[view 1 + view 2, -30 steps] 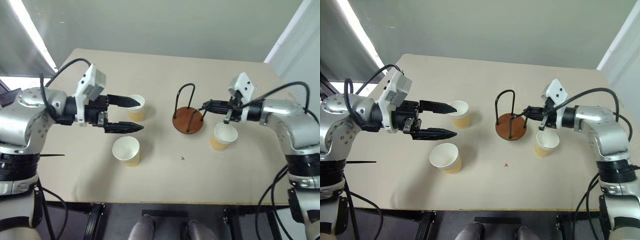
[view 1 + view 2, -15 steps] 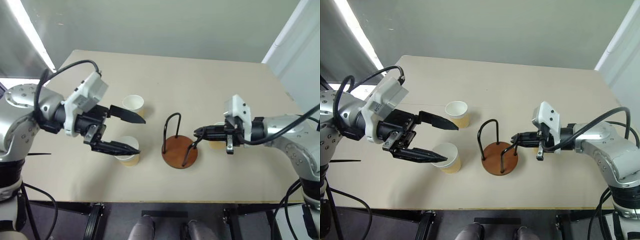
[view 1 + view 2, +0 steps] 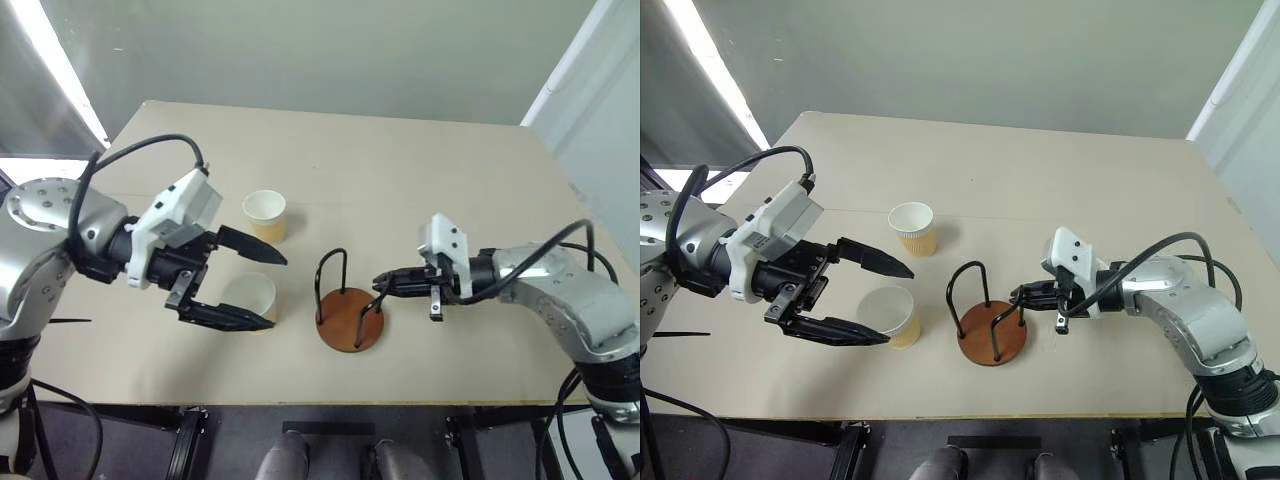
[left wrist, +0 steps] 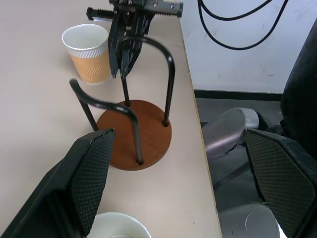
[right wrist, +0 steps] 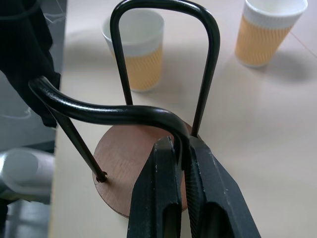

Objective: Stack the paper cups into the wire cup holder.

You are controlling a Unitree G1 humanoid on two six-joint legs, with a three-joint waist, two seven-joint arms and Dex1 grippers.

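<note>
1. Change: the wire cup holder (image 3: 985, 315), a reddish-brown disc with black wire loops, now hangs in the air nearer the desk's (image 3: 1060, 170) front edge and closer to the left-side cups than a second ago. The right arm has carried it there. This likely shortens the left arm's reach for stacking.
2. Left gripper (image 3: 878, 303): jaws spread wide, empty, held above the near tan paper cup (image 3: 888, 316) without touching it.
3. Cups: the second tan paper cup (image 3: 913, 227) stands farther back; the third tan paper cup (image 4: 88, 53) stands beyond the holder. All are upright and none is in the holder.
4. Right gripper (image 5: 181, 163): jaws pressed together, pinching one wire loop of the holder.
</note>
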